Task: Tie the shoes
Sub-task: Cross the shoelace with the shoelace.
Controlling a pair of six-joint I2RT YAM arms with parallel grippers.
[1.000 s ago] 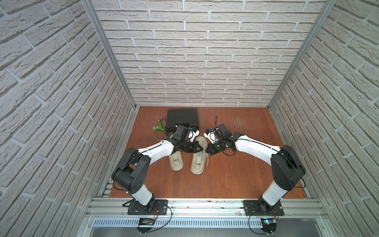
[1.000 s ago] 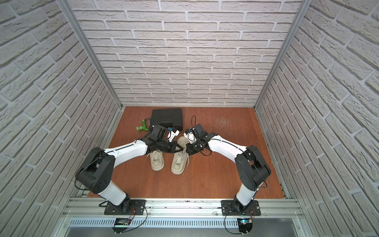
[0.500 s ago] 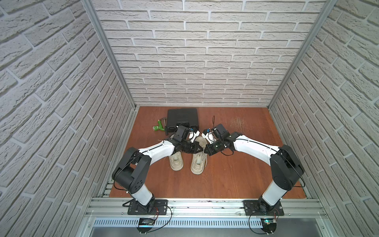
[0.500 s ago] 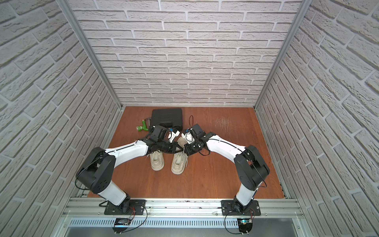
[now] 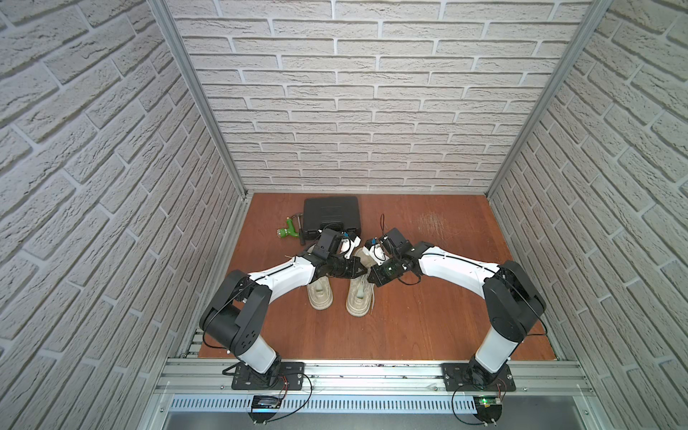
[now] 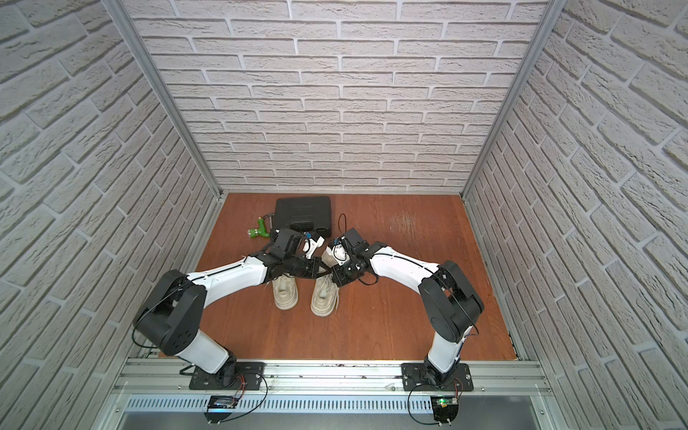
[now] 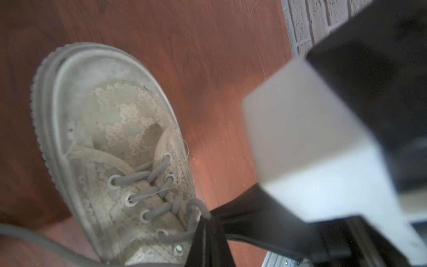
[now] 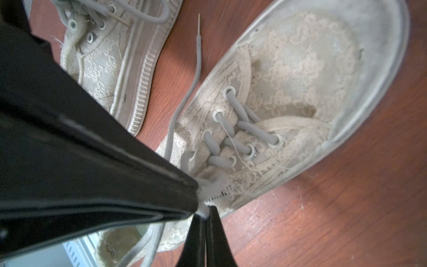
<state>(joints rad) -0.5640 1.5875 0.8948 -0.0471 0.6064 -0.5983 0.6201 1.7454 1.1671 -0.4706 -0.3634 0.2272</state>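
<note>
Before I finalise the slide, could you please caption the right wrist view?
Right gripper and left gripper, both shut, pinch the lace of one sneaker.

Right claw (image 5: 370, 277) edged closer to left claw (image 5: 362, 271).

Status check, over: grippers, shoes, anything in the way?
Both shut: left gripper and right gripper, tips meeting on the lace of one shoe. No bow seen there. Further back, black case, off the lace.

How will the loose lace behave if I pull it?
Likely floppy: the lace lies in a limp curve on the table. Probably light; it trails freely. Frayed threads on the shoe suggest it may snag.
</note>
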